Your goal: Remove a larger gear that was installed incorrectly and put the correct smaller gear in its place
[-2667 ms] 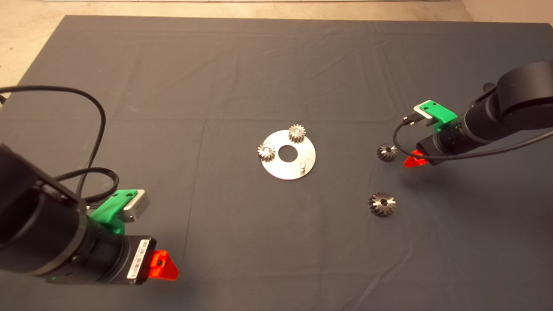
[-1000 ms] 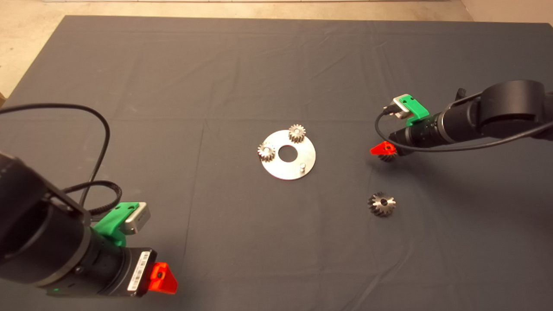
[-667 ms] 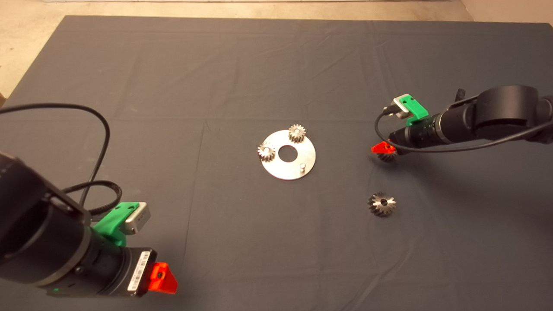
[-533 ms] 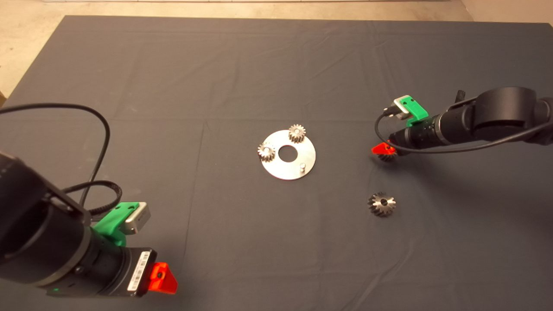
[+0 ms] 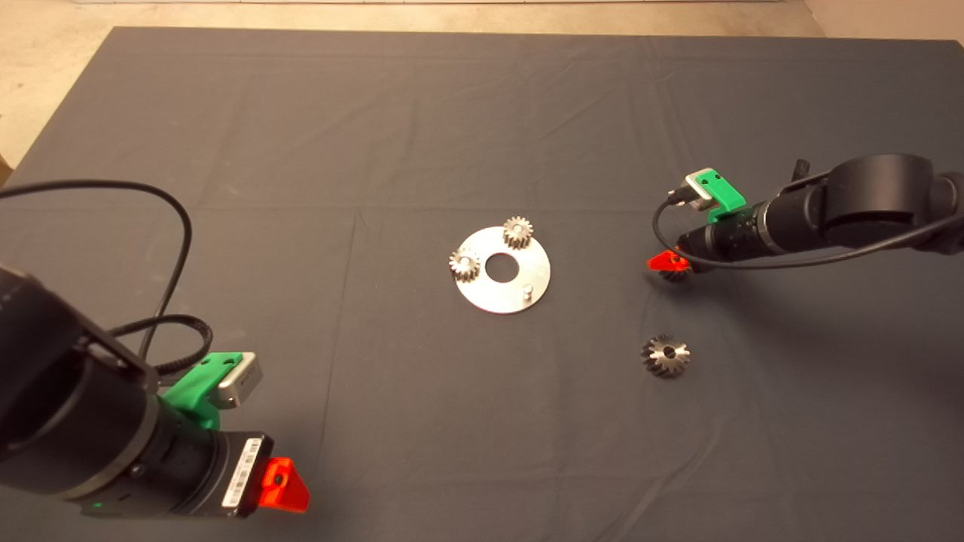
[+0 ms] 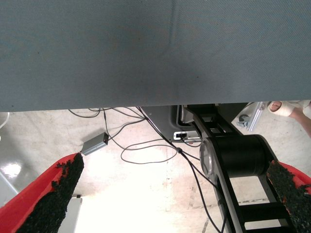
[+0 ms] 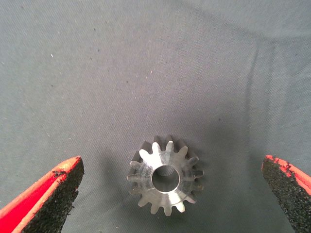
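Progress: larger gear (image 5: 666,355) is off the round plate (image 5: 527,260), lying loose on the mat (image 5: 422,135) toward its right edge. Smaller gear (image 7: 165,178) not yet installed; right gripper (image 7: 167,191) straddles it, jaws spread. Left gripper (image 6: 170,194) parked at the near-left corner, jaws spread. Pale floor beyond the far edge.

Smaller gear (image 7: 165,182) flat on mat (hole up), larger gear (image 5: 666,355) nearby, loose

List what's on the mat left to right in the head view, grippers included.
left gripper → pale gear → pale gear → bare pin → larger gear; right gripper and smaller gear overlap there.
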Controlling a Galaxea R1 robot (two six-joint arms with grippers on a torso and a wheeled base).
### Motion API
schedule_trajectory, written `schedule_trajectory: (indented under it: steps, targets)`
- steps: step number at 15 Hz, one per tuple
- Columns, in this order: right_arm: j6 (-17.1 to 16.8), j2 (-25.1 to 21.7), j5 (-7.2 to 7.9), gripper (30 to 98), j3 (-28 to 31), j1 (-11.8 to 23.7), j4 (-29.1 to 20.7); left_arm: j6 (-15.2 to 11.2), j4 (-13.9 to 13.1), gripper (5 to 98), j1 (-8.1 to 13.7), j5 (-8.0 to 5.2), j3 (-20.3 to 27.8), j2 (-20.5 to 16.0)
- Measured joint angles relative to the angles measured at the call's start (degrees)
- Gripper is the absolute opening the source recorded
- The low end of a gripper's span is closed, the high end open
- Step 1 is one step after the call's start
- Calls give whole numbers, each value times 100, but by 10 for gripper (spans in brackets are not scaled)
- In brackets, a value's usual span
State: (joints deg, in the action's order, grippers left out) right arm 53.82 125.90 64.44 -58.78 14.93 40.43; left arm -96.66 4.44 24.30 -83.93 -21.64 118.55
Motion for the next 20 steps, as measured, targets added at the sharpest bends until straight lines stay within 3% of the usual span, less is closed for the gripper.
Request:
schedule_trajectory:
  steps: [14, 18, 20]
  targets:
    - [-18, -2, -5, 976, 0, -127, 200, -2, 0, 982, 1, 0, 0, 0]
    - [-18, -2, -2, 952, 0, -232, 204, 0, 0, 982, 1, 2, 0, 0]
    - [-18, -2, -3, 902, 0, -234, 204, 0, 0, 982, 1, 0, 0, 0]
